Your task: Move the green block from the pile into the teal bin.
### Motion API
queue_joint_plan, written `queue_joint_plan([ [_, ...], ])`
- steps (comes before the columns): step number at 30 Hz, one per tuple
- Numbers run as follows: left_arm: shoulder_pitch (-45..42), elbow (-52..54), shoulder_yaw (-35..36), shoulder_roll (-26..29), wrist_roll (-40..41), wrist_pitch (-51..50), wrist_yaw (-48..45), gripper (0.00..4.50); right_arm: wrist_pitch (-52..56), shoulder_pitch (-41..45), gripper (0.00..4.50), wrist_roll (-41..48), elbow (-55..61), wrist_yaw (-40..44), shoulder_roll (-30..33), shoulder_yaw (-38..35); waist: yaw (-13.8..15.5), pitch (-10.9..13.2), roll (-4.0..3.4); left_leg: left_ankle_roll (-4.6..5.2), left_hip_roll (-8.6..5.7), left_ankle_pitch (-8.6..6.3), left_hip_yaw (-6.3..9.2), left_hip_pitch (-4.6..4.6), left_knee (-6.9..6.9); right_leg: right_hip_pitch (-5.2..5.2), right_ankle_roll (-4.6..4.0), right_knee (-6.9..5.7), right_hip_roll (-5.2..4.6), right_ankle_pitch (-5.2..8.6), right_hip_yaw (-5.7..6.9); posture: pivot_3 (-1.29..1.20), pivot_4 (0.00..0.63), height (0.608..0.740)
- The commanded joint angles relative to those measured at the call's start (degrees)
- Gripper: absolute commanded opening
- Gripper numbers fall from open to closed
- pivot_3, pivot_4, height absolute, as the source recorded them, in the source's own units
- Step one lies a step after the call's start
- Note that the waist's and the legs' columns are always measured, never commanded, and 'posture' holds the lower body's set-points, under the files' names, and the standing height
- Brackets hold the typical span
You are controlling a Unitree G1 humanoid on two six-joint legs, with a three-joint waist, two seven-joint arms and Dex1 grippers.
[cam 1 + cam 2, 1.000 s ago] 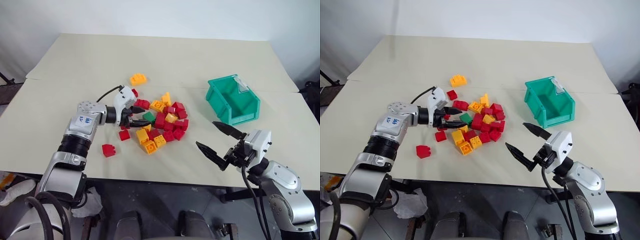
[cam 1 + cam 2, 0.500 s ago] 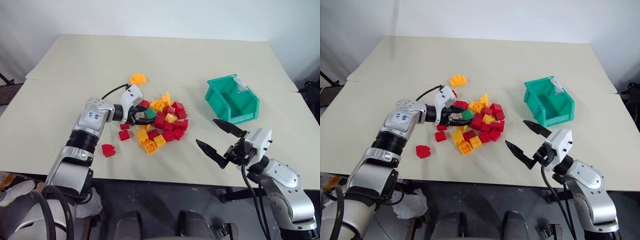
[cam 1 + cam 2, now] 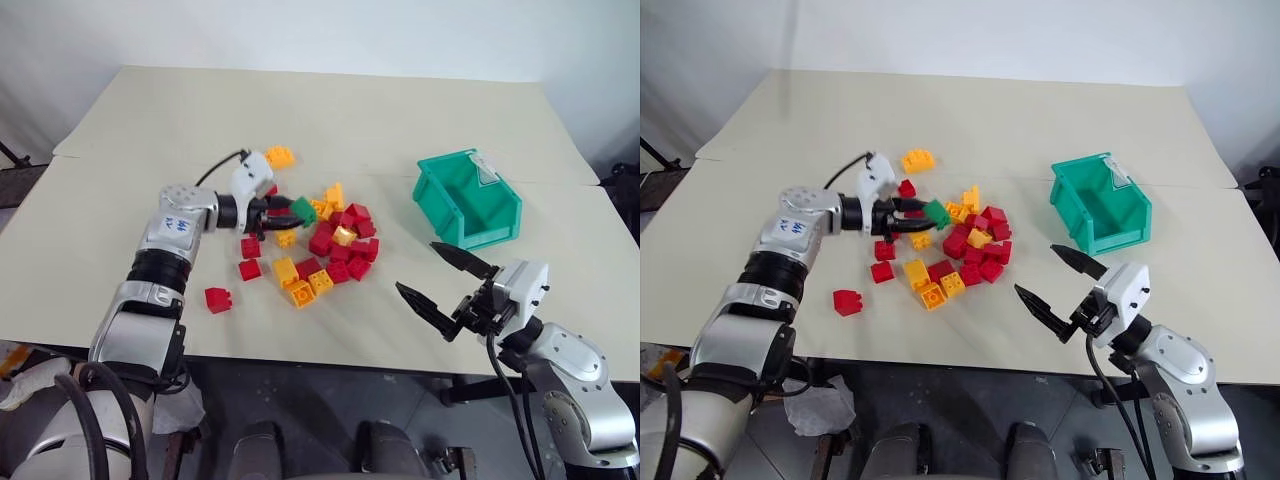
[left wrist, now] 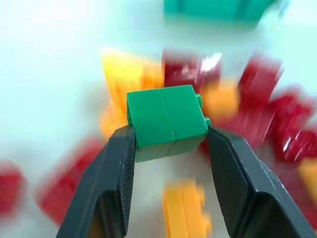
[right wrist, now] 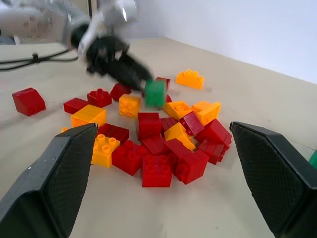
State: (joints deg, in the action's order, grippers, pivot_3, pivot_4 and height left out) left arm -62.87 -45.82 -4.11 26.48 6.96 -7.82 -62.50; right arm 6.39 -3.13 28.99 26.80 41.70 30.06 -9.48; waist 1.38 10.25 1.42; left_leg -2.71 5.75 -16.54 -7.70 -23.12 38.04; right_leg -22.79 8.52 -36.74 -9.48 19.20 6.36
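Note:
The green block (image 3: 304, 210) hangs a little above the left edge of the pile (image 3: 328, 246) of red and yellow-orange bricks. My left gripper (image 3: 296, 209) is shut on it, one black finger on each side, as the left wrist view shows around the green block (image 4: 166, 121). The teal bin (image 3: 490, 228) stands to the right of the pile with its sloped open front facing the bricks. My right gripper (image 3: 415, 266) hovers open and holds nothing near the table's front edge, below the bin. Its fingers (image 5: 54, 173) frame the pile (image 5: 163, 144) in the right wrist view.
A lone red brick (image 3: 217, 299) lies near the front left, and another red one (image 3: 250, 269) sits between it and the pile. A yellow-orange brick (image 3: 279, 156) rests behind my left gripper. The pale table (image 3: 330, 110) extends bare behind the pile and bin.
My left gripper closed on the green block in the pile and lifted it clear of the other bricks. The right arm has stayed still.

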Motion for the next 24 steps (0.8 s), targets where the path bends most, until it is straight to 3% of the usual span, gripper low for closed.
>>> queue_joint_plan([
  [1, -2.54, 6.40, -0.04, -0.44, 4.40, 0.88, -10.33, 1.85, -0.22, -2.44, 4.50, 1.00, 3.55, -0.85, 1.17, -4.33, 0.00, 0.00, 0.00, 0.01, -0.01, 0.00, 0.00, 0.00, 0.00, 0.00, 0.00, 0.00, 0.00, 0.00, 0.00, 0.00, 0.150, 0.740],
  [5, -2.08, 10.23, -7.77, -8.04, 2.51, 2.71, -16.92, 1.85, -0.51, -7.75, 4.50, 1.33, 5.38, -1.41, 2.02, -9.86, 1.21, 0.00, -0.01, 0.05, -0.04, -0.03, 0.06, 0.00, 0.00, 0.11, 0.04, 0.03, 0.00, -0.02, 0.01, 0.00, 0.150, 0.740],
  [10, -3.40, 1.01, -12.40, -20.20, -3.34, 9.67, -8.60, 1.85, -0.83, -15.45, 4.50, 1.17, 8.28, -2.51, 0.63, -14.94, 1.29, -0.02, -0.05, 0.16, -0.07, -0.10, 0.03, -0.09, 0.07, 0.17, 0.11, 0.40, 0.00, -0.05, 0.00, 0.00, 0.150, 0.740],
  [13, -3.02, -2.83, -15.06, -24.36, -7.26, 14.76, -5.29, 1.85, -0.57, -19.09, 4.50, 1.30, 10.19, -3.70, -0.54, -16.23, 1.20, -0.01, -0.04, 0.16, -0.07, -0.10, 0.08, -0.03, 0.01, 0.20, 0.11, 0.37, 0.00, -0.05, 0.03, 0.00, 0.150, 0.740],
  [17, -2.25, -4.62, -16.70, -26.16, -9.07, 14.07, -5.71, 1.85, -0.79, -22.55, 4.50, 1.49, 11.72, -4.59, -1.80, -16.86, 0.26, -0.01, -0.04, 0.17, -0.06, -0.10, 0.07, -0.05, 0.05, 0.18, 0.11, 0.40, 0.00, -0.05, 0.03, 0.00, 0.150, 0.740],
  [24, -0.76, -3.59, -12.59, -26.69, -6.24, 10.78, -4.45, 4.04, -1.13, -25.12, 4.50, 1.27, 13.15, -5.29, -3.05, -16.64, 0.17, -0.02, -0.06, 0.17, -0.05, -0.10, 0.10, -0.04, 0.10, 0.18, 0.10, 0.56, 0.00, -0.05, 0.01, 0.00, 0.150, 0.740],
])
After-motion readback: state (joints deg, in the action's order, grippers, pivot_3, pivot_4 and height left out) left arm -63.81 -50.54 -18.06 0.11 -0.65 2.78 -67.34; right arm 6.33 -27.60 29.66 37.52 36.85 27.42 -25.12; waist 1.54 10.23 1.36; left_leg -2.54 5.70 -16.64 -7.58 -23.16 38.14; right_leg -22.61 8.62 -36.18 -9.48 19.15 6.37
